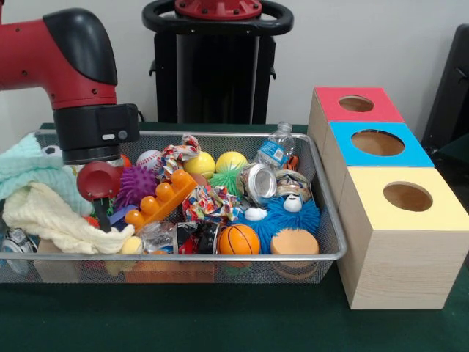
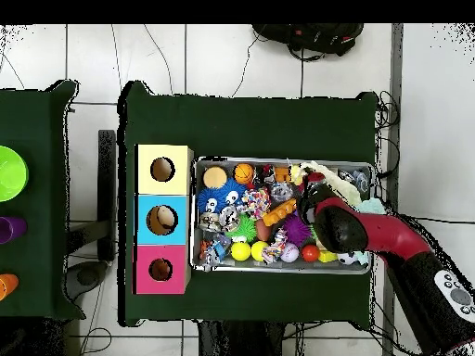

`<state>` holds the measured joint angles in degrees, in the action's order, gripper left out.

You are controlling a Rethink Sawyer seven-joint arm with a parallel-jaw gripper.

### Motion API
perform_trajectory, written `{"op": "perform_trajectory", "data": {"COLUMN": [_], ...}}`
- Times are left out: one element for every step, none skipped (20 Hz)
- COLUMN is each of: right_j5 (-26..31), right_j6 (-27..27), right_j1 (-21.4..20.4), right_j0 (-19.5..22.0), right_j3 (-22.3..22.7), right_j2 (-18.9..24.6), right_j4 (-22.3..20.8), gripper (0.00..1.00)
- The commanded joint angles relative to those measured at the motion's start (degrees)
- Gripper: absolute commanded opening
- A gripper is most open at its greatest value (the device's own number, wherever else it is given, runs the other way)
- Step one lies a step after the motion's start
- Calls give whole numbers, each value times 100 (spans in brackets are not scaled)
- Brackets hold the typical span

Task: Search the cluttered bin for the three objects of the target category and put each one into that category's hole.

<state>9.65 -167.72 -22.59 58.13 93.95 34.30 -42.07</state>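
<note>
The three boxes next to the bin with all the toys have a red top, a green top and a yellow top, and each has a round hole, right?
Almost. The middle box has a blue top, not green. The front view shows it sitting between the red-topped box and the yellow-topped box. Each does have a round hole, and all three stand beside the bin of toys.

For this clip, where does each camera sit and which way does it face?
Front view: low across the table, facing the wire bin and three boxes; the red arm enters top left, end effector visible.
Overhead view: straight down on the table; arm reaches in from bottom right.
Shared: bin, yellow box, basketball.
</note>
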Motion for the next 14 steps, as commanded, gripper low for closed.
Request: {"op": "perform_trajectory", "data": {"right_j5": [444, 413, 383, 353, 322, 292, 240, 218, 192, 166, 180, 160, 196, 189], "right_j6": [745, 674, 603, 532, 460, 389, 310, 270, 240, 210, 205, 175, 255, 377], "right_j1": [-26, -23, -20, -18, -15, -12, -20, 1, 2, 4, -19, -66, -84, -21], "right_j0": [-266, -286, -307, -327, -348, -369, -431, -483, -514, -546, -589, -679, -673, -608], "right_j3": [-401, -405, -409, -414, -418, -422, -440, -492, -512, -533, -578, -638, -682, -734], "right_j2": [358, 343, 328, 313, 298, 284, 274, 264, 236, 208, 161, 10, -39, -46], "right_j4": [149, 183, 216, 250, 283, 317, 343, 372, 384, 395, 401, 348, 296, 215], "gripper": [100, 100, 100, 100, 100, 100, 100, 100, 100, 100, 100, 100, 100, 100]}}
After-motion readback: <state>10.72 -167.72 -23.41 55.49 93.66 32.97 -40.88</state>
